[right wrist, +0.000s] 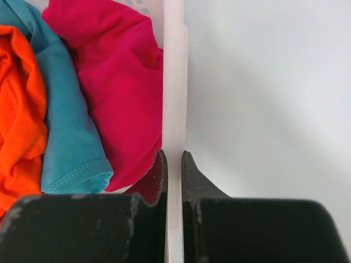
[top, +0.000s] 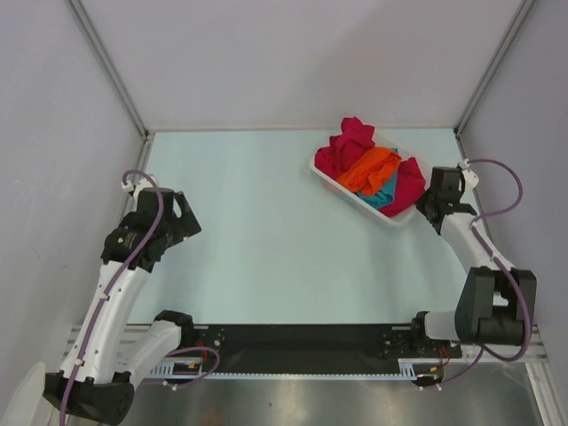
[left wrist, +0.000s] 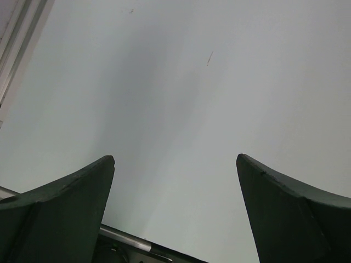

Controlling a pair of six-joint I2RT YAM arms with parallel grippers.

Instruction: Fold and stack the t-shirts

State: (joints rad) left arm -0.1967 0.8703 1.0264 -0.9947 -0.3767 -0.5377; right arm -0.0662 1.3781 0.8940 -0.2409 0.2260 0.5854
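The right jaws pinch the basket (right wrist: 174, 82) rim, maybe to pull the shirts (top: 368, 169) closer. The left jaws hang wide open.

Crumpled red, orange, teal t-shirts (top: 371, 170) fill basket (top: 333, 182).

Bright diffuse light, faint soft shadow bands across the table (left wrist: 164, 109)

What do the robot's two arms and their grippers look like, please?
Both the left arm and right arm have white links joined by bulky black joints. A purple cable runs along each, looping free near the wrist. The left gripper and right gripper have dark, wedge-shaped fingers tapering to blunt tips; the right's look scuffed.
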